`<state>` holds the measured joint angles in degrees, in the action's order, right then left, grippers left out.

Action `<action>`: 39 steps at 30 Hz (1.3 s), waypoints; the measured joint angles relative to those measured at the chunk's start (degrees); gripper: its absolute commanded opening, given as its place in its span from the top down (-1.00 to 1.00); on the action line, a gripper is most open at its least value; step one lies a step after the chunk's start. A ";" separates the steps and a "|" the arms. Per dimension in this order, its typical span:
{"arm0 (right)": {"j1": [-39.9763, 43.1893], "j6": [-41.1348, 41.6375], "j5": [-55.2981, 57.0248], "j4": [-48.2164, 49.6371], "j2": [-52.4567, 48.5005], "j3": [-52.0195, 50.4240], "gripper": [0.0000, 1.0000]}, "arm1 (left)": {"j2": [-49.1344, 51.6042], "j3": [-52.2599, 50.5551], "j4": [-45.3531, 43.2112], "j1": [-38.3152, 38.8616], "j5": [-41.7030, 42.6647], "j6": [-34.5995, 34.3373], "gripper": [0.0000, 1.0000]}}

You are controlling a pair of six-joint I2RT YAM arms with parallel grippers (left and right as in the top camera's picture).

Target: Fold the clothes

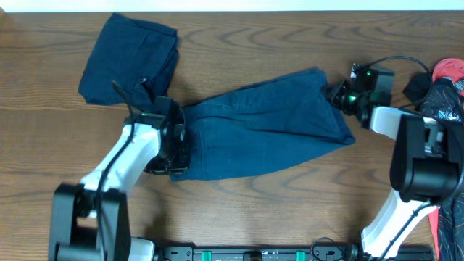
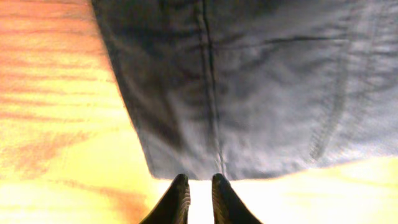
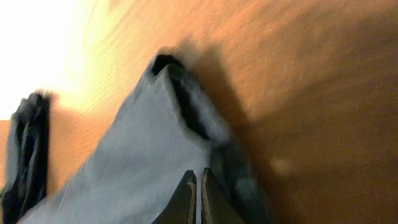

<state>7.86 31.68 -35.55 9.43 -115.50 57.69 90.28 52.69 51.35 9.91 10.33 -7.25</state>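
Well, one piece lay done: a folded bundle [image 1: 127, 61] sat at the far left of the tabletop [image 1: 290, 217], apart from both my arms. The piece in hand was the navy garment [image 1: 261, 130], stretched long across the middle, its left end nearer me and its right end farther off.

My left pincer [image 2: 199, 182] was at the broad end, tips almost together right at the hem, in line with a seam. A thin bright gap showed between the fingers, and I could not tell whether any cloth was nipped at the tips.

My right pincer [image 3: 198, 177] was pressed together at the narrow end's far corner, where the fabric stood up in a small open fold. Whether it held a sliver of cloth I could not make out either.

I judged this to be the start of the fold on the second piece, with both ends being taken up. The next move, as I saw it, called for a sure hold at each end. Then one end would go over onto the other, edges matched, taut enough that the denim would not bunch.
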 measured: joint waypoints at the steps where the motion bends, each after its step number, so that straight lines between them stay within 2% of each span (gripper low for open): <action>1: 0.35 -1.01 -1.49 -2.62 1.33 -0.07 0.87 | -1.46 0.02 0.17 0.02 0.22 0.17 0.52; 4: 0.55 -4.35 -5.55 -13.60 8.11 -0.42 0.86 | -6.84 0.39 -1.51 0.00 2.60 0.22 0.48; 9: -2.12 -9.75 -8.59 -30.18 17.97 -0.26 0.80 | -13.97 1.36 -11.63 1.16 8.02 0.44 0.50; 14: -10.43 -15.08 -5.51 -41.44 18.67 -0.22 0.80 | -11.41 1.70 -22.58 4.70 10.27 1.38 0.51; 17: -15.34 -17.44 -1.51 -44.06 17.33 -0.31 0.83 | -6.29 1.81 -30.51 6.51 11.82 1.66 0.51; 21: -20.17 -19.61 2.05 -42.93 14.64 -0.35 0.82 | 2.45 1.97 -41.38 8.13 14.82 2.03 0.54; 26: -22.77 -20.24 6.43 -40.15 11.85 -0.37 0.85 | 11.56 1.99 -49.62 8.74 16.46 2.05 0.56; 29: -22.86 -20.46 8.44 -40.92 9.62 -0.33 0.98 | 15.26 1.99 -52.94 8.68 16.20 2.08 0.57; 39: -22.82 -16.83 13.20 -51.04 7.67 2.78 0.98 | 16.98 2.01 -54.95 3.74 7.76 1.40 0.58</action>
<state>-14.96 14.85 -22.35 -41.60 -107.83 60.47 107.26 54.70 -3.60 13.65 18.09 -5.85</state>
